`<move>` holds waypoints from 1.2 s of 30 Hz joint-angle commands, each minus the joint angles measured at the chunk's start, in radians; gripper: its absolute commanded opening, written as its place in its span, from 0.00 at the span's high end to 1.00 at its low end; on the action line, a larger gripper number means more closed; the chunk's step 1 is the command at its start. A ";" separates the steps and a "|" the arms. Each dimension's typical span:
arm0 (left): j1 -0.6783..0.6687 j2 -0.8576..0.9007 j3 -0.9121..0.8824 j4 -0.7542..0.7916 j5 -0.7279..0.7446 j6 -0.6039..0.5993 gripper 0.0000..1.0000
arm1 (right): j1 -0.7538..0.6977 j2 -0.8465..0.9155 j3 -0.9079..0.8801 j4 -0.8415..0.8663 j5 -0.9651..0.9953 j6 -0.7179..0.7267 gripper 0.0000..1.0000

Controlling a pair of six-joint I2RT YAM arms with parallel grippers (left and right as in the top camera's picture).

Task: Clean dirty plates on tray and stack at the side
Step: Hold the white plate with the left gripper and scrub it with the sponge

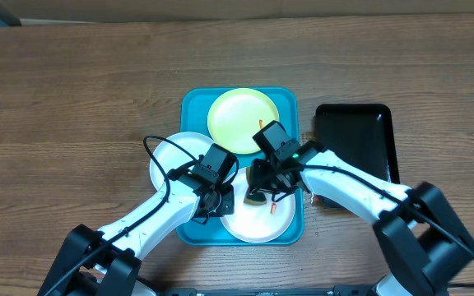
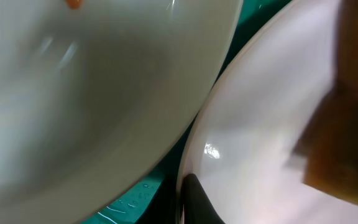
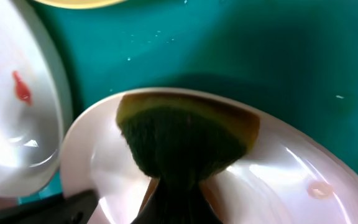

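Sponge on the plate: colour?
Dark green sponge with a yellow edge; clearest in right wrist view.

Bright, even light from above reaches the brown wood-grain worktop (image 1: pixel 72 82); shadows there are soft, the view sharp. The left wrist view is mostly in focus but for the blurred sponge, with one small glint on the round white plate (image 2: pixel 253 118). The right wrist view is soft, glare streaking that plate; the green-and-yellow sponge (image 3: pixel 185 140) is its clearest thing.

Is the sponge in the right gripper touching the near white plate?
Touching. The right wrist view shows the sponge pressed flat against the near white plate, its edge meeting the surface with no gap.
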 commanded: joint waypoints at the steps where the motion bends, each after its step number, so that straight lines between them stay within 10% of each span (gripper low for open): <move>1: 0.008 0.012 -0.016 -0.018 -0.045 -0.004 0.96 | 0.005 0.047 -0.004 0.021 0.015 0.029 0.96; 18: 0.056 0.012 -0.016 -0.049 -0.077 -0.146 0.96 | -0.024 0.079 0.002 -0.234 0.062 0.152 0.96; 36: 0.117 0.012 -0.016 -0.038 -0.051 -0.151 0.96 | 0.129 0.079 0.002 -0.146 -0.062 0.171 0.96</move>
